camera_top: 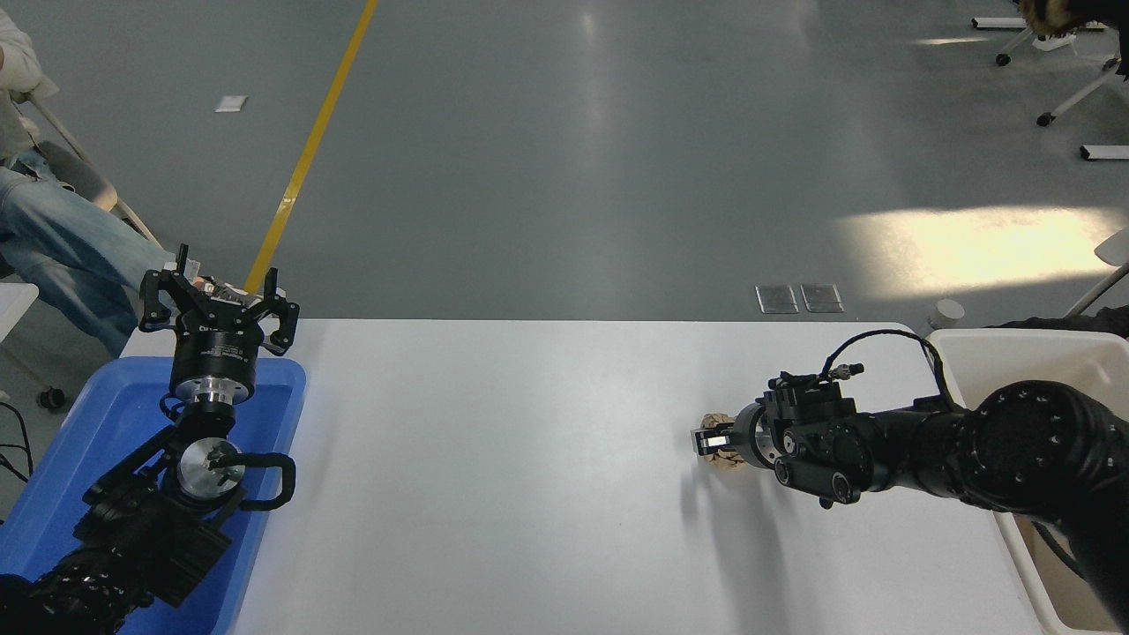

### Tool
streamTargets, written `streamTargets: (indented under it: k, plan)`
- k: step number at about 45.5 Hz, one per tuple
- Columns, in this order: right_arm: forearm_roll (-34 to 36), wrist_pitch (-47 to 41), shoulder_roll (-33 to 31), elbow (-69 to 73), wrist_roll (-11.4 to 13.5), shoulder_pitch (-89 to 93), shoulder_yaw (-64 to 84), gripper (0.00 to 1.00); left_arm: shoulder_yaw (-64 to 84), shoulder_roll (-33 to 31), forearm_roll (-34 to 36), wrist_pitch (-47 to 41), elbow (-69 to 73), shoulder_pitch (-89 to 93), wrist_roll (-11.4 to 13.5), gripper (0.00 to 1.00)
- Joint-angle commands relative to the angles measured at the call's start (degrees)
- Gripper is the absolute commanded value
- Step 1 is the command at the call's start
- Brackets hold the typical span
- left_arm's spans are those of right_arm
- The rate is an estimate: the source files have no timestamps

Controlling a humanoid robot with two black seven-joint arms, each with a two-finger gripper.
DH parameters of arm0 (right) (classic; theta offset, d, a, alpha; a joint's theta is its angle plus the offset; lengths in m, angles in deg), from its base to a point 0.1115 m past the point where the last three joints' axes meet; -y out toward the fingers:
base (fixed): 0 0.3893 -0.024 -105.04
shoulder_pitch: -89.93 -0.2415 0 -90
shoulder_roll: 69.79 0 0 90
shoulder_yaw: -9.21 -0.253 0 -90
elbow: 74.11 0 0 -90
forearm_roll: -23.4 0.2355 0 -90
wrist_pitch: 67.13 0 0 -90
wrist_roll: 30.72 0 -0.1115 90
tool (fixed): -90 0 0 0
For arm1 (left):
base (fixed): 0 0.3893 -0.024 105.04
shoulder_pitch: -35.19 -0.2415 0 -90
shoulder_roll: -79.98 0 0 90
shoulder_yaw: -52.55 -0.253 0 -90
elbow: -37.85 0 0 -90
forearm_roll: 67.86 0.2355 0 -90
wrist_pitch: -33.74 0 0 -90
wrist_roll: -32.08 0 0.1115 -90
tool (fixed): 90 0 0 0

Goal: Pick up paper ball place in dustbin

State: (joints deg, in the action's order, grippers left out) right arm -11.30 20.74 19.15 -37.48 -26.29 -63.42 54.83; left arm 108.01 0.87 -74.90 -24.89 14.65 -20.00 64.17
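At the far left, a seated person's jeans-clad leg (62,238) is seen beside the table. The left gripper (218,300) is held with fingers spread above the blue tray (115,414). On the white table (494,476), right of centre, the paper ball (725,441) is enclosed by the right gripper (716,439); whether it is pinched cannot be told. The dustbin (1014,353) is placed at the right edge.

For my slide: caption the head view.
Right tool at the paper ball on the white table, beside the dustbin.
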Motion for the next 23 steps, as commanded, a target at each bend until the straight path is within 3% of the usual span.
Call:
streamTargets:
  k: [1, 15, 23]
  plan:
    - [0.07, -0.68, -0.78, 2.2, -0.04, -2.04, 1.13, 0.0, 0.0, 0.0, 0.0, 0.0, 0.0, -0.01, -0.02, 0.99]
    - [4.98, -1.56, -13.86, 23.35, -0.04, -23.7, 10.52, 0.0, -0.09, 0.0, 0.09, 0.0, 0.0, -0.01, -0.02, 0.99]
    - [8.07, -7.88, -21.69, 37.44, -0.3, -40.34, 14.67, 0.0, -0.09, 0.0, 0.18, 0.0, 0.0, -0.01, -0.02, 0.99]
